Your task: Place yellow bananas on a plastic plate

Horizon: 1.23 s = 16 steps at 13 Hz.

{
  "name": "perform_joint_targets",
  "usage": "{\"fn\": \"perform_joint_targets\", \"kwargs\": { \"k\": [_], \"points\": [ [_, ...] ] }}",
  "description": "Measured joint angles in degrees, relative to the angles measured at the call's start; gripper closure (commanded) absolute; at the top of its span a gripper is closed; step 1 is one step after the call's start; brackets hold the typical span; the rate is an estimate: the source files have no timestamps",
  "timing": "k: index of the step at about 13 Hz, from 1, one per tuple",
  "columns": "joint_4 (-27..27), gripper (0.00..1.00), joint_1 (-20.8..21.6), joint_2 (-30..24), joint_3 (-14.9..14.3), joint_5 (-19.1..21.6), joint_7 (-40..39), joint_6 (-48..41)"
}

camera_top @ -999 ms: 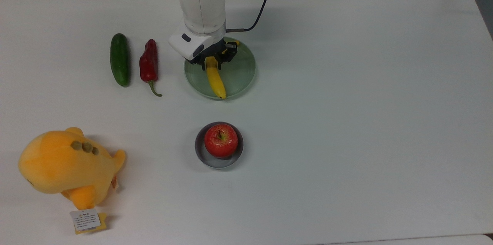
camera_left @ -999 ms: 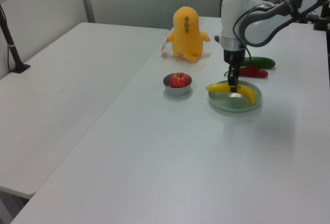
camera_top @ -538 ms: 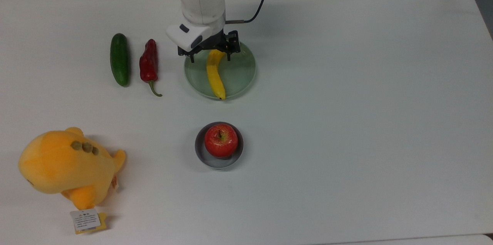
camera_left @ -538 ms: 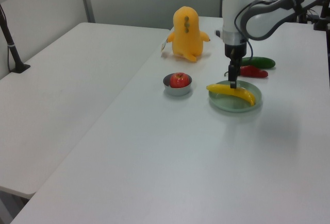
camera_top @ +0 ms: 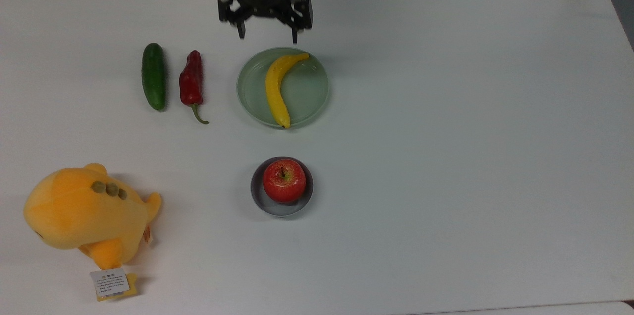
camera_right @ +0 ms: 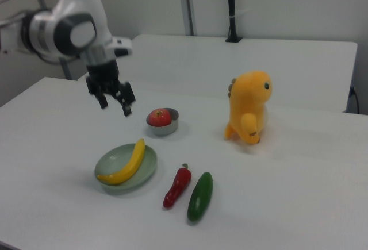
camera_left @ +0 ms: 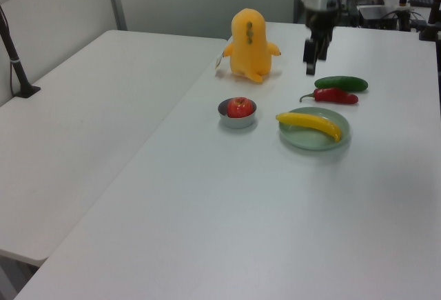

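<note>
The yellow bananas (camera_top: 275, 89) are a single curved banana lying across the pale green plastic plate (camera_top: 309, 94), stem toward the top view's upper edge. In the left view the banana (camera_left: 310, 123) rests on the plate (camera_left: 314, 141), and the right view has the banana (camera_right: 127, 162) on the plate (camera_right: 145, 172) too. My gripper (camera_top: 268, 36) hangs open and empty in the air, above the plate. From the side, the gripper (camera_left: 315, 64) is well above the table; the right view puts the gripper (camera_right: 116, 108) up above the plate.
A green cucumber (camera_top: 153, 76) and a red pepper (camera_top: 191, 82) lie at the top view's left of the plate. A red apple (camera_top: 284, 180) sits in a grey bowl (camera_top: 256, 195) nearer the front. An orange plush toy (camera_top: 84, 213) stands at the front left.
My gripper let go of the banana, opened wide, then rose nearly straight up from the plate. The banana stays on the plate.
</note>
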Motion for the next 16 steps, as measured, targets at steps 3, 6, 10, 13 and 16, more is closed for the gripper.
{"fn": "perform_joint_targets", "kwargs": {
  "k": [3,6,10,13,16],
  "points": [
    [6.09,0.00,-0.36,-2.33,-0.01,0.00,1.14,-8.30],
    [9.03,0.00,-0.46,-4.42,0.01,0.01,1.51,-14.47],
    [11.81,0.00,-0.73,-5.56,0.19,1.34,1.69,-20.60],
    [12.08,0.00,-2.67,-6.13,0.42,4.94,1.73,-20.98],
    [12.42,0.00,-3.73,-6.29,0.62,5.17,-0.23,-19.56]
  ]
}}
